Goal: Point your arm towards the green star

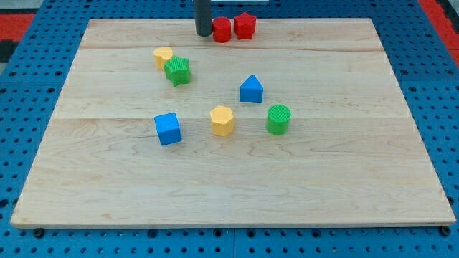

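The green star (pixel 178 71) lies in the upper left part of the wooden board (pixel 337 179), touching a yellow block (pixel 163 56) at its upper left. My tip (pixel 204 34) is the lower end of the dark rod near the view's top edge. It stands above and to the right of the green star, with a gap of bare board between them. The tip is just left of a red cylinder (pixel 222 30).
A red star (pixel 245 26) sits right of the red cylinder. A blue triangular block (pixel 251 89), a green cylinder (pixel 278 119), a yellow hexagonal block (pixel 222 120) and a blue cube (pixel 168 128) lie mid-board. Blue pegboard (pixel 430 86) surrounds the board.
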